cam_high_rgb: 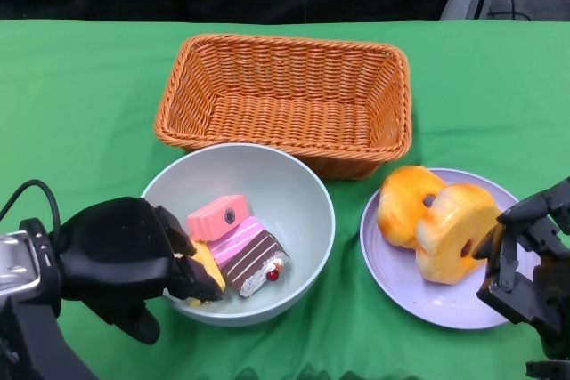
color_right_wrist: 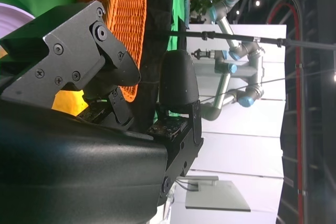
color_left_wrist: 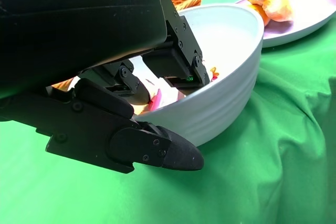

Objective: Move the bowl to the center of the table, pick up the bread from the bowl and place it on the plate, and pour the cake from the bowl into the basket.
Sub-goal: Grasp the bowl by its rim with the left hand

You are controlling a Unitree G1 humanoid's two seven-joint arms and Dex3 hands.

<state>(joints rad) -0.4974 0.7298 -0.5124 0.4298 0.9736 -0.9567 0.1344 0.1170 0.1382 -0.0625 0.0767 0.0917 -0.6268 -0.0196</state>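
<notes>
Green cloth point(cam_high_rgb: 80, 104) covers the table. The left hand point(cam_high_rgb: 125, 260) is open over the near-left rim of the bowl point(cam_high_rgb: 298, 189): in the left wrist view its fingers point(color_left_wrist: 176, 59) reach over the rim into the bowl while the thumb point(color_left_wrist: 157, 150) lies against the outside wall, so the rim is between them. Just past those fingers, inside the bowl, lie the cake pieces: a pink one point(cam_high_rgb: 218, 217) at the back of the group, a pink-and-white layered one point(cam_high_rgb: 237, 239) beside it, a chocolate one point(cam_high_rgb: 256, 262) with a red dot nearest the bowl's middle, and a yellow bit point(cam_high_rgb: 207, 264) touching the fingertips.

The basket point(cam_high_rgb: 285, 100) stands beyond the bowl, away from both hands, its near wall touching or just beside the bowl's far rim.

The right hand point(cam_high_rgb: 525, 255) sits over the near-right edge of the plate point(cam_high_rgb: 419, 287). Two pieces of bread point(cam_high_rgb: 450, 233) rest on the plate, leaning on each other, the other one point(cam_high_rgb: 405, 202) farther from the hand. The right fingers point(cam_high_rgb: 499, 246) touch the side of the closer bread; whether they hold it or only rest against it cannot be told. The right wrist view shows yellow bread point(color_right_wrist: 68, 103) close behind the fingers point(color_right_wrist: 178, 82), which stand apart there.
</notes>
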